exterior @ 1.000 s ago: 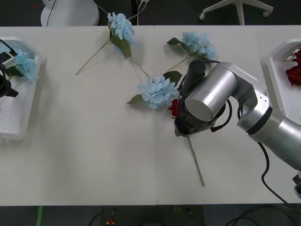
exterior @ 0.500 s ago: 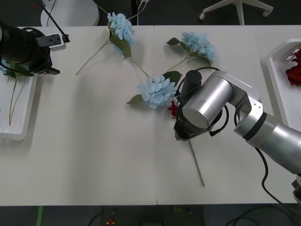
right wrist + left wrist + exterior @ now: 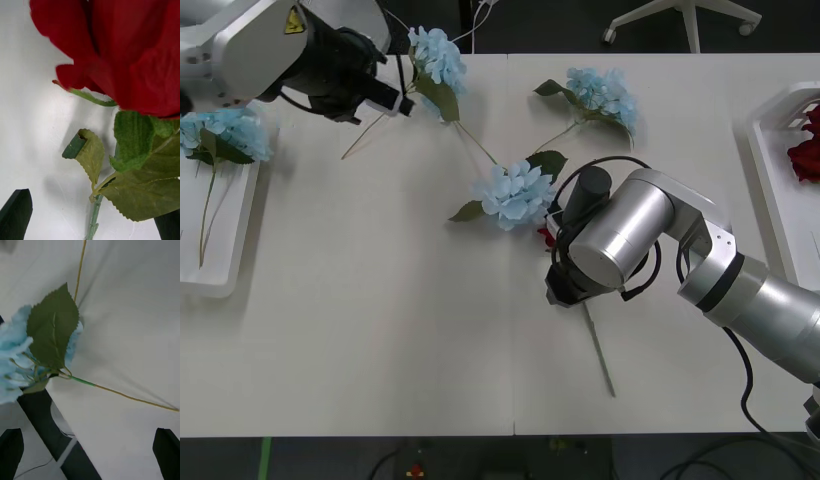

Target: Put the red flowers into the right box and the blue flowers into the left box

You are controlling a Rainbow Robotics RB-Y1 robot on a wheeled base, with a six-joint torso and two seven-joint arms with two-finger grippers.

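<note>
While the right pincer point(image 3: 92, 213) hangs low over the red rose point(image 3: 550, 232), just beside the middle blue hydrangea point(image 3: 515, 194) on the bench point(image 3: 380, 330), note your target is light and floppy: soft bud, thin springy stem point(image 3: 598, 345). Take it on the stem just under the leaves, not the petals. Those fingers are spread wide, straddling the stem, gripping nothing yet. Your left pincer point(image 3: 90, 450), released and empty too, hovers beside the far hydrangea point(image 3: 437, 55).
</note>
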